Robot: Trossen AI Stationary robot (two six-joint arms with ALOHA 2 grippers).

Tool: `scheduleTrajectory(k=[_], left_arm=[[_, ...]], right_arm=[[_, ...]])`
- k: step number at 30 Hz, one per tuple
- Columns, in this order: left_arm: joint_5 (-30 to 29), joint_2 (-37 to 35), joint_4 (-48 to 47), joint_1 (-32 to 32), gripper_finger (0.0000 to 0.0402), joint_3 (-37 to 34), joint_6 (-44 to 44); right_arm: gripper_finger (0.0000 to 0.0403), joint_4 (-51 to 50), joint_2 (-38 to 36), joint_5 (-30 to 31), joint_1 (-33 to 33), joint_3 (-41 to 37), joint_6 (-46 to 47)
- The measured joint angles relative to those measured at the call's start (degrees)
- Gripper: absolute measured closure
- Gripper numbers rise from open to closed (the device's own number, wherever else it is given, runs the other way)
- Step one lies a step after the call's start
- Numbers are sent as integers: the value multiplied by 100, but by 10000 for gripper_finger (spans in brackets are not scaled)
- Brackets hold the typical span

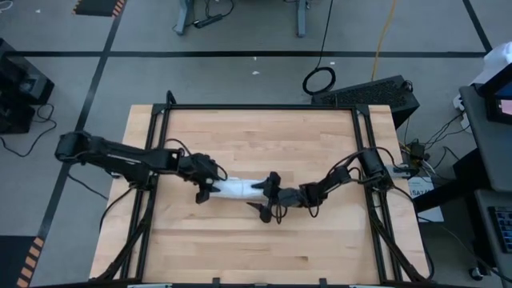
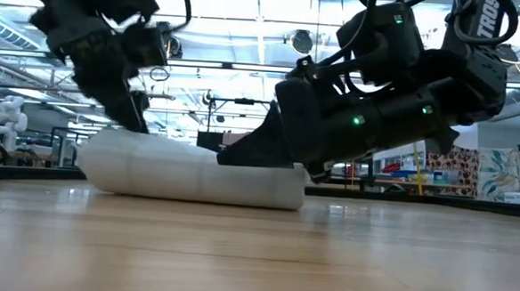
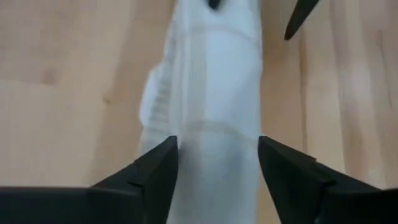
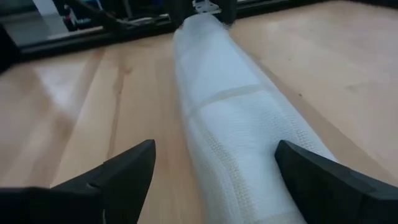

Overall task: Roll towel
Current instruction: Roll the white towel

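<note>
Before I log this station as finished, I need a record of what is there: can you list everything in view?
towel: one, white, rolled into a tube, lying mid-table between the two tools
table: one, light wood top with a black frame around it
box: one, black, on the floor beyond the table's far right corner
cable loop: one, black, on the grey floor next to the box
left tool: one, dark, at the towel's left end, fingers either side of the roll
right tool: one, dark, at the towel's right end, jaws wide open, straddling the roll
</note>
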Motion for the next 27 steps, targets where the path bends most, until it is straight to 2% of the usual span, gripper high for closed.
scheduleTrajectory(k=[2,5,9,14,21,27], left_arm=[[-192,-355,-200,14,166,59,46],[-519,-767,-20,-65,156,69,48],[-924,-807,343,-421,156,80,112],[-1496,-226,419,-733,156,79,673],[-1401,852,1092,-722,189,80,1312],[-1345,1322,1365,-417,217,84,1396]], right_arm=[[74,0,0,-51,-30,0,241],[74,3,0,-142,-79,0,461],[74,29,2,-179,-124,-4,719],[74,35,7,-191,-163,-7,1062],[74,81,11,-202,-163,-11,1139],[74,153,11,-439,-169,-15,1277]])
